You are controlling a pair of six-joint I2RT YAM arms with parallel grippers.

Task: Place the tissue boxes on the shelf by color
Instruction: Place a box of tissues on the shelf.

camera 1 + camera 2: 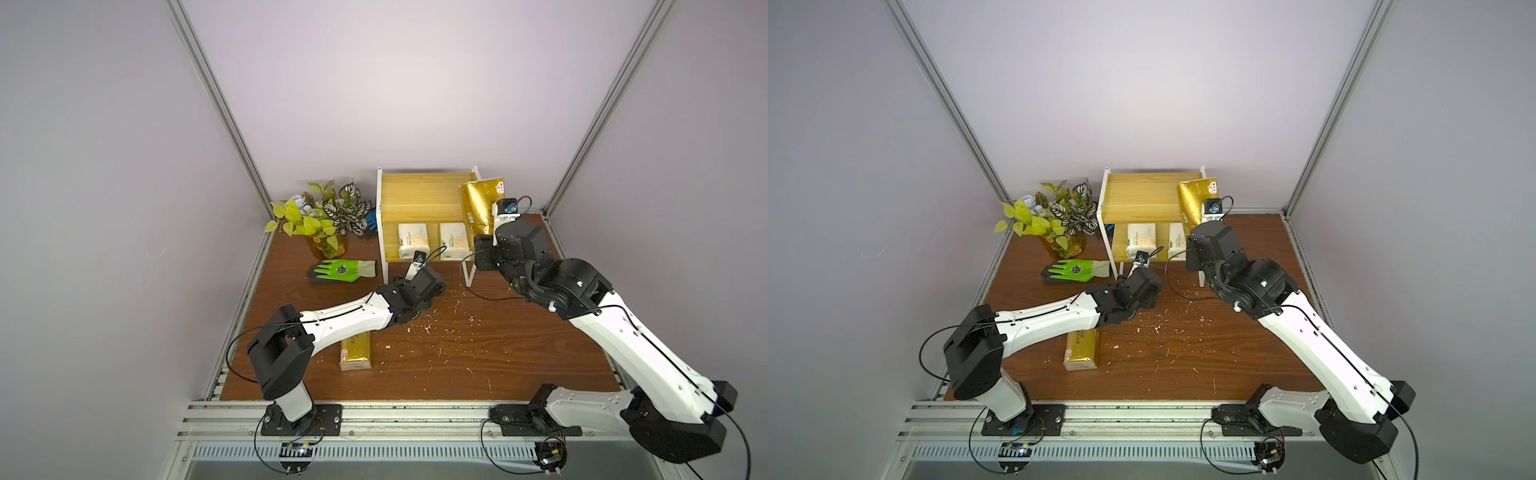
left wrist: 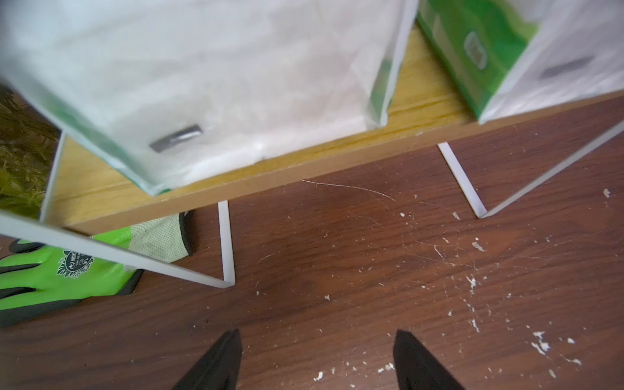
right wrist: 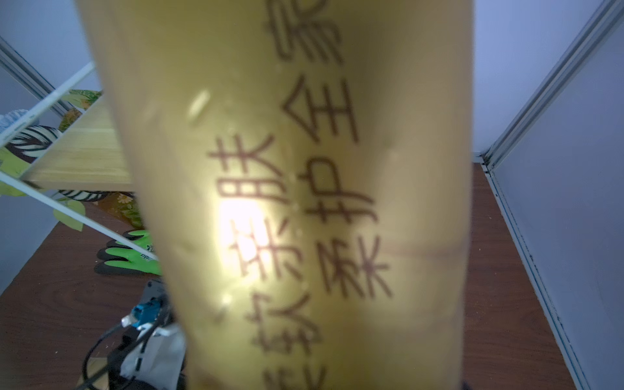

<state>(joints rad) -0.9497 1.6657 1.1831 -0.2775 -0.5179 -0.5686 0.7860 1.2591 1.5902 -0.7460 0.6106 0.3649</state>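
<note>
My right pincer [image 1: 486, 239] clamps the shiny gold soft tissue pack [image 1: 482, 203] at the right end of the yellow-board shelf [image 1: 419, 195]. Probably light, squashy, slick: grip mid-body. Left pincer [image 2: 317, 337] gapes empty.

The shelf [image 1: 419, 195] has its top board bare across the left and middle. At the right end the gold pack [image 1: 480, 208] stands upright in the way, perhaps touching the board. Below, the left white pack [image 1: 412, 239] and right white pack [image 1: 454, 237] fill the lower tier, with a narrow gap between. Bare surface [image 2: 337, 270] lies before the spread left hand [image 2: 317, 358]. The glove [image 1: 340, 270] and plant [image 1: 320, 216] crowd the shelf's left side, and the right arm [image 1: 540, 270] blocks its right front corner. A second gold pack [image 1: 356, 353] lies partly under the left arm [image 1: 345, 318].
</note>
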